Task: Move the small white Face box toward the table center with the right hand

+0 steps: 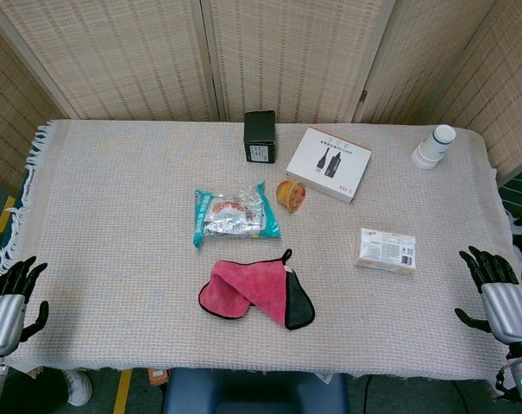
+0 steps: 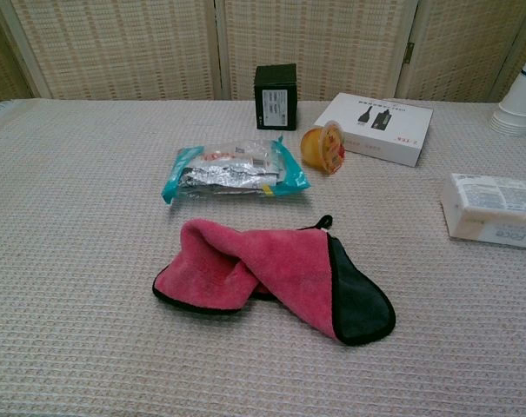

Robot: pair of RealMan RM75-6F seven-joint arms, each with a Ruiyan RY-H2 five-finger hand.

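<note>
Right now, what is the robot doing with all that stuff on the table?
Nothing is being held yet. The left hand and right hand both hover open over the near corners of the table. The small white Face box lies flat on the cloth, untouched, just left of the right hand. Nearer the middle lie a pink cloth and a snack packet.

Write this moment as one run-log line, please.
phase: before reach | right hand: open, at table edge, apart from Face box | left hand: open, idle | Face box: not yet moved
</note>
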